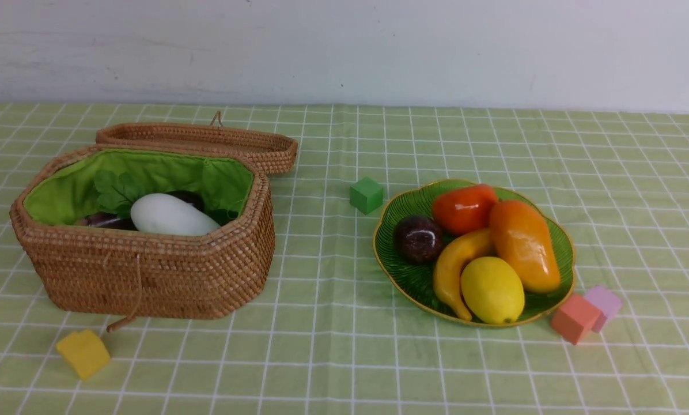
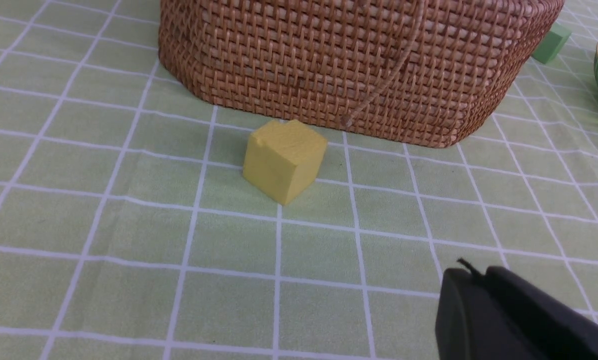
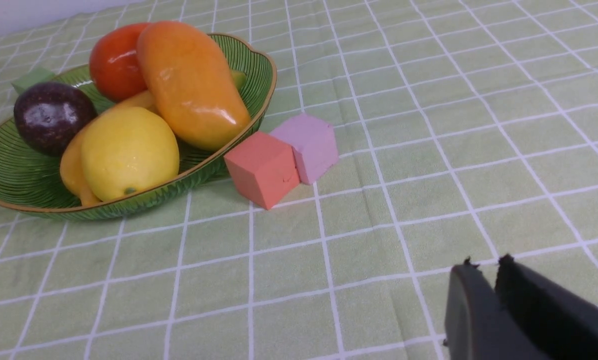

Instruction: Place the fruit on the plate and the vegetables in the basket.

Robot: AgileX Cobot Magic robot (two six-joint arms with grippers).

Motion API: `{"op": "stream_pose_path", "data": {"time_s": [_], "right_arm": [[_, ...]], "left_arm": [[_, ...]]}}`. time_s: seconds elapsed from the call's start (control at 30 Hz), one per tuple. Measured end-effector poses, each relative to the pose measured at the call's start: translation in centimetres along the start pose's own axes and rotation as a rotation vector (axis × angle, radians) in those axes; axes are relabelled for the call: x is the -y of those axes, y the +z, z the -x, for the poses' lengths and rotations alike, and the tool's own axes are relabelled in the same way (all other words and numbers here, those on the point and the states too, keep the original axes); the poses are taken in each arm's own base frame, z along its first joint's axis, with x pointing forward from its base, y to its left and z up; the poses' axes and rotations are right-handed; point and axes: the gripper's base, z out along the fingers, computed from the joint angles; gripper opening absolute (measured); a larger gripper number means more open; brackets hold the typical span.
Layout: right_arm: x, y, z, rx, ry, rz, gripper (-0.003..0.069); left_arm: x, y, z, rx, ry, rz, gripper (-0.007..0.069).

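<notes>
Basket (image 1: 148, 271), left: radish (image 1: 169, 216), eggplant (image 1: 99, 220). Plate (image 1: 405, 210), right: banana (image 1: 454, 265), persimmon (image 1: 462, 207), mangosteen (image 1: 417, 238), lemon (image 1: 491, 289), mango (image 1: 523, 245). Left gripper (image 2: 474, 280), right gripper (image 3: 485, 270): jaws together, empty.

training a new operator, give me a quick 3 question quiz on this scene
1. True or false: the lemon lies in the basket.
2. Which block touches the salmon block? A green B yellow C lilac
3. Fill in: the white radish lies in the ____.

Key: 1 false, it is on the plate. 2 C, the lilac block. 3 basket.
</notes>
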Motion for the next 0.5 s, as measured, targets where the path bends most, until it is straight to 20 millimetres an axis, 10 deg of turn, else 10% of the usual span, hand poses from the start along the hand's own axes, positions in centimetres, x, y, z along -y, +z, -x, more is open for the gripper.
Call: {"op": "stream_pose_path", "data": {"time_s": [0.5], "right_arm": [[0.0,-0.01,0.02,0.0,0.0,0.0,0.0099]], "left_arm": [[0.0,0.0,0.01,0.001,0.0,0.0,0.0039]]}}
